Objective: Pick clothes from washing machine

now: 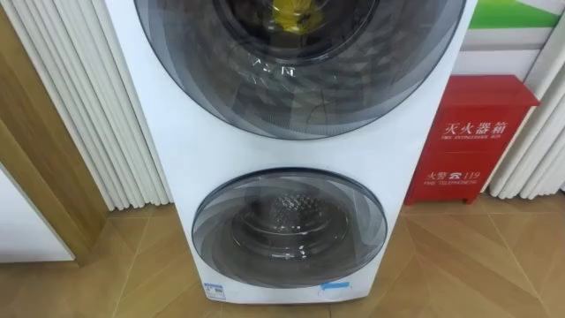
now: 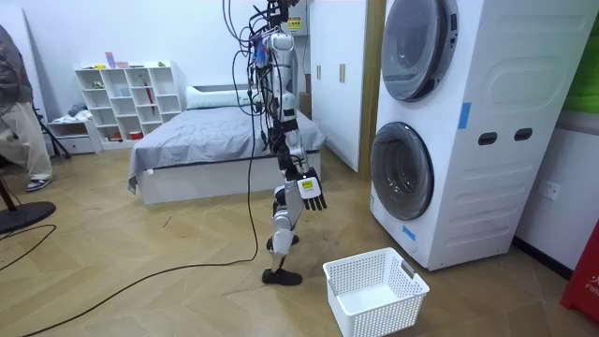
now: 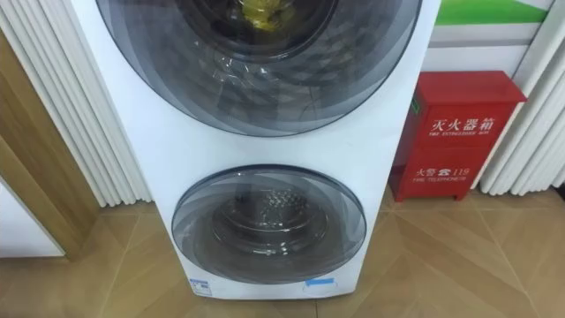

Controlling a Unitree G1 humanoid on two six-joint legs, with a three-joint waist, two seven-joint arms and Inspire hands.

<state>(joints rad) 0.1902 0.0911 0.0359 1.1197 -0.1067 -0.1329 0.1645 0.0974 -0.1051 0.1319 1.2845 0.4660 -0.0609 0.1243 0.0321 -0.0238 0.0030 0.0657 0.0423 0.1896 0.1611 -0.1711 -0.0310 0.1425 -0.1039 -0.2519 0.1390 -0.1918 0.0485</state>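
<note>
A white washing machine (image 1: 177, 150) with two stacked drums stands straight in front of me. Its upper round door (image 1: 353, 79) is closed, and something yellow (image 1: 291, 13) lies behind the glass. The lower door (image 1: 290, 228) is closed too, with a bare metal drum behind it. In the room view I stand about a step from the machine (image 2: 487, 103), facing it. My right hand (image 2: 312, 192) hangs at my side with straight fingers and holds nothing. A white laundry basket (image 2: 374, 292) sits empty on the floor off to my right.
A red fire-extinguisher box (image 1: 477, 137) stands right of the machine against the wall. White slats (image 1: 88, 97) and a wooden door frame (image 1: 35, 177) are at its left. Behind me are a bed (image 2: 206, 150), a white shelf (image 2: 131, 98) and a person (image 2: 19, 103).
</note>
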